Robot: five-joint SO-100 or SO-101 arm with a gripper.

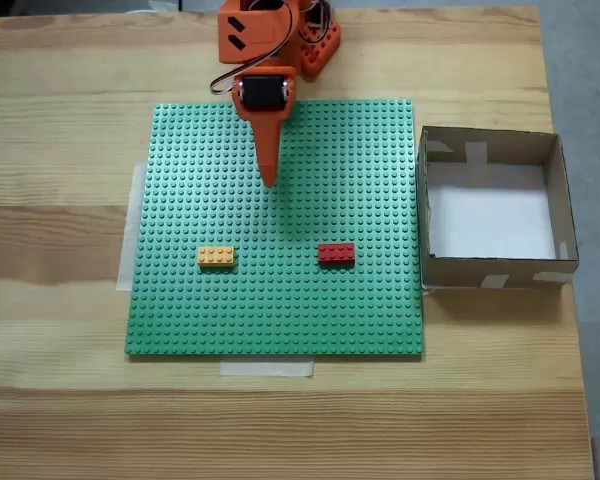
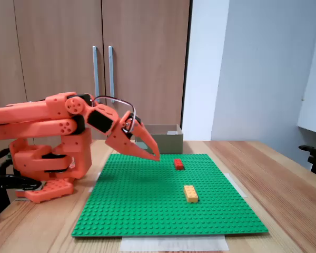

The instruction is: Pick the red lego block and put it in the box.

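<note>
Wooden cupboard doors [image 2: 102, 63] and a pale wall stand behind a light wood bench [image 1: 60, 420] that carries a green studded baseplate [image 1: 280, 310], taped down at its edges. On the baseplate lie two bricks well apart: the red lego block [image 1: 336, 254] toward the side nearer the box, and an orange-yellow brick [image 1: 216, 257] of the same size. The box [image 1: 558, 205], open-topped brown cardboard with a white floor, sits on the bench just beside the baseplate's edge and looks empty.

By my reading the task stands at its very start: the reach toward the red lego block is not yet made. The orange arm is folded low over its base [image 2: 42, 158], and the end effector [image 2: 156, 156] hangs above the baseplate's near-base half, apart from both bricks. In both fixed views its fingers come to a single point, so they appear pressed together, gripping nothing and touching nothing.

The next move calls for spreading the fingers, extending the arm forward and toward the box side, and lining the fingers across the block's narrow width before descending.
</note>
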